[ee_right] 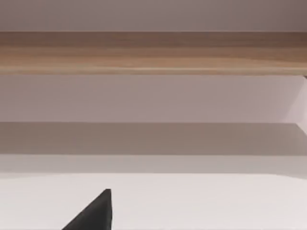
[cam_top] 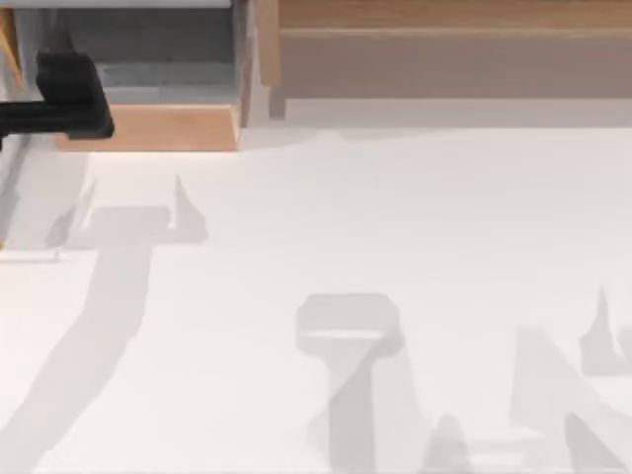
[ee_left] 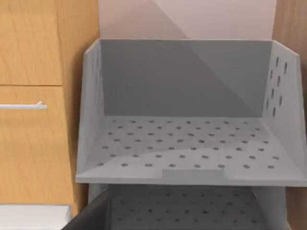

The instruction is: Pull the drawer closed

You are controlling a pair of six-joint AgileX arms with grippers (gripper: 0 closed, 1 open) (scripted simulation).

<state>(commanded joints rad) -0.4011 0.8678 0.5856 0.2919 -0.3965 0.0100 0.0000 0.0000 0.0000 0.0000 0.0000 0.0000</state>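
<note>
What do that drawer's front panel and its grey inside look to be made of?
The drawer's front panel looks like light tan wood with a matte finish and faint grain. Its grey floor and walls look like matte plastic or painted metal, punched with rows of small holes; which one is unclear.

Even, bright light falls on the white bench point(cam_top: 415, 227) in the top view, with no glare and no hot spots. Pale grey shadows of the arms lie across it: one long diagonal streak at the left, a blocky one near the middle, pointed ones at the lower right. Their edges are fairly crisp. A band of shade runs along the foot of the shelf unit point(cam_top: 444, 59). In the left wrist view a diagonal shadow line splits the drawer point(ee_left: 192, 143) back wall into a lighter and a darker half, and the lower tier sits dimmer. The right wrist view is softly lit and flat.
</note>
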